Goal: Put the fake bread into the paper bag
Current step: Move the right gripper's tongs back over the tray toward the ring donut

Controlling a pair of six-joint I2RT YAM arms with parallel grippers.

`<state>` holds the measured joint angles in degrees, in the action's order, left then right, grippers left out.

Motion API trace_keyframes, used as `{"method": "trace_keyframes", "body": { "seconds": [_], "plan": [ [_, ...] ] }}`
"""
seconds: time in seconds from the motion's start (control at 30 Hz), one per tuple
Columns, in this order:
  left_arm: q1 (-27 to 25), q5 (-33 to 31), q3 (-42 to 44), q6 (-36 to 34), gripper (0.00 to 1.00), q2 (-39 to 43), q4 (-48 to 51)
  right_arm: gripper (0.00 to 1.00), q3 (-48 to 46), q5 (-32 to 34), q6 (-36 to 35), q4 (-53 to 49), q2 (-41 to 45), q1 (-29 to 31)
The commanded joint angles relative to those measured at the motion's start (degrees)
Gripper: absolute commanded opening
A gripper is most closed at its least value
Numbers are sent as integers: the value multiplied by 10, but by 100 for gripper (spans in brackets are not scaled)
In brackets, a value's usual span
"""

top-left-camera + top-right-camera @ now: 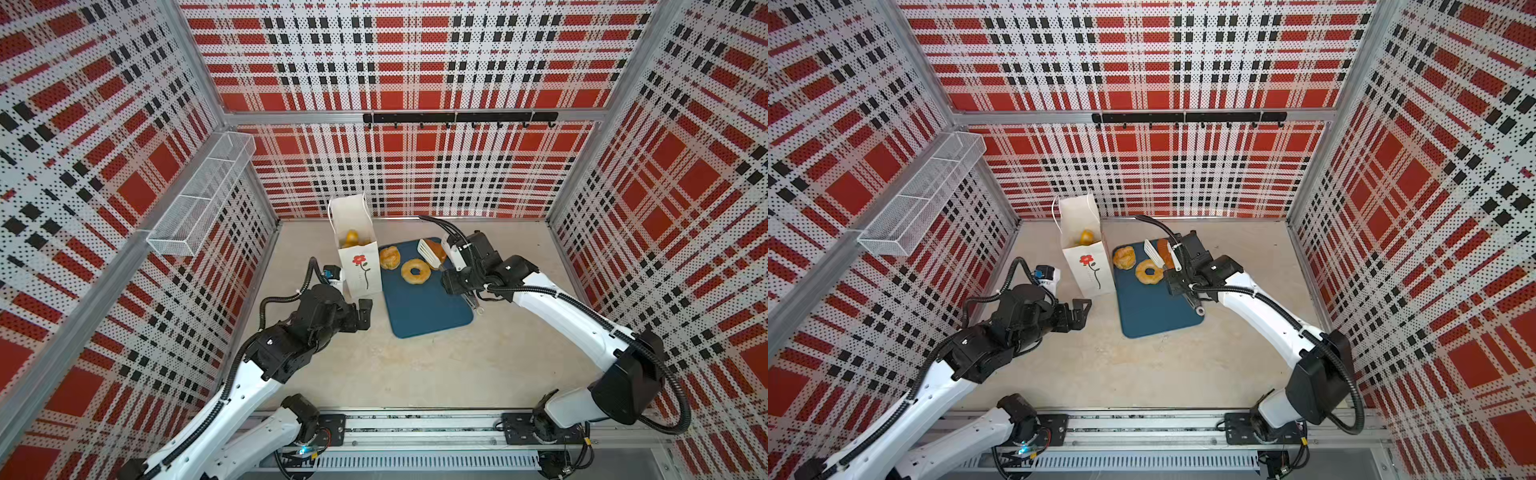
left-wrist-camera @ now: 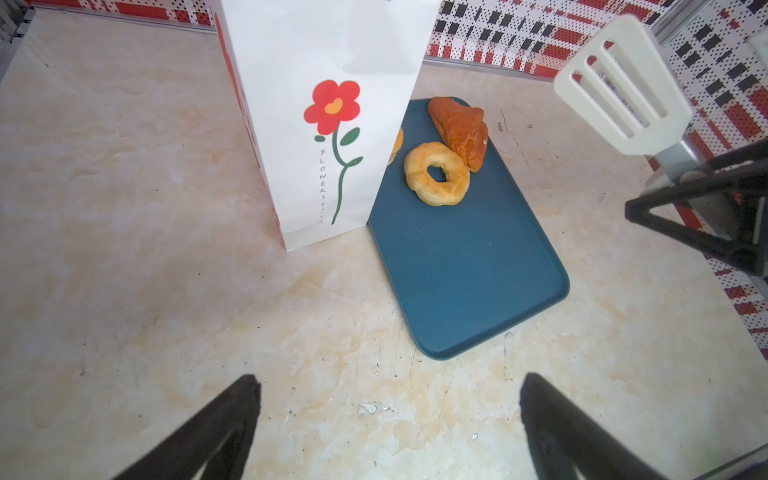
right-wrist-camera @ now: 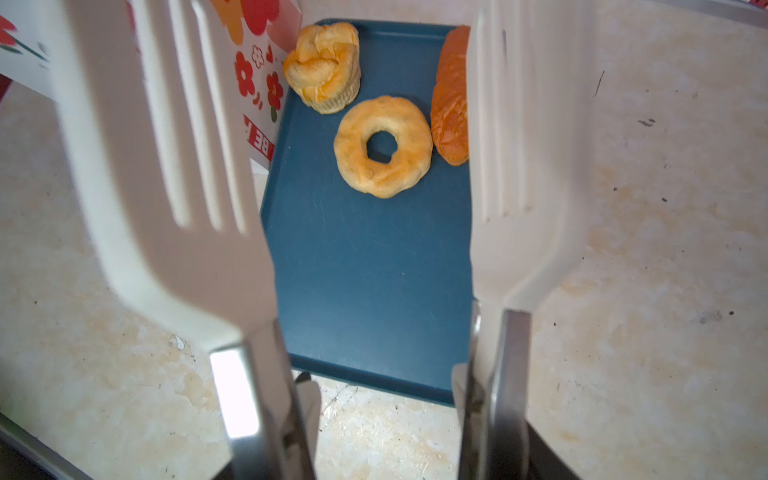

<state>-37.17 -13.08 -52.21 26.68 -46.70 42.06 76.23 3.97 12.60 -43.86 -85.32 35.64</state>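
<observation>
Gripping white tongs (image 3: 166,166), blades apart, the right gripper (image 1: 457,276) hangs over a blue tray (image 1: 424,311) bearing a doughnut (image 1: 415,271), bun (image 1: 390,257) and darker pastry (image 1: 437,250). Just beside it stands the paper bag (image 1: 359,266), a yellow piece (image 1: 352,237) inside. The left gripper (image 2: 390,382) hovers nearby, fingers wide.

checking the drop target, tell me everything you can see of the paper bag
The paper bag is tall, narrow and white, with thin handles and a red flower on a green stem printed on one face. It stands upright, mouth open, on the table beside the blue tray, yellow bread visible inside.
</observation>
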Motion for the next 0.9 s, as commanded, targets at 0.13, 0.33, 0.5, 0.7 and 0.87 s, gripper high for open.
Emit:
{"method": "trace_keyframes", "body": {
  "seconds": [0.13, 0.33, 0.5, 0.7, 0.87],
  "plan": [
    [-43, -60, 19, 38, 99, -16, -27, 57, -43, -18, -4, 46, 2, -25],
    [-55, -59, 43, 51, 99, -27, -43, 54, -48, -40, -8, 46, -39, -42],
    [-57, -55, 60, 52, 99, -40, -48, 52, -30, -49, -13, 41, -88, -43],
    [-57, -44, 74, 47, 99, -58, -59, 50, 16, -43, -18, 24, -151, -42],
    [-59, -31, 80, 41, 99, -74, -70, 50, 47, -39, -10, 15, -189, -42]
  ]
}}
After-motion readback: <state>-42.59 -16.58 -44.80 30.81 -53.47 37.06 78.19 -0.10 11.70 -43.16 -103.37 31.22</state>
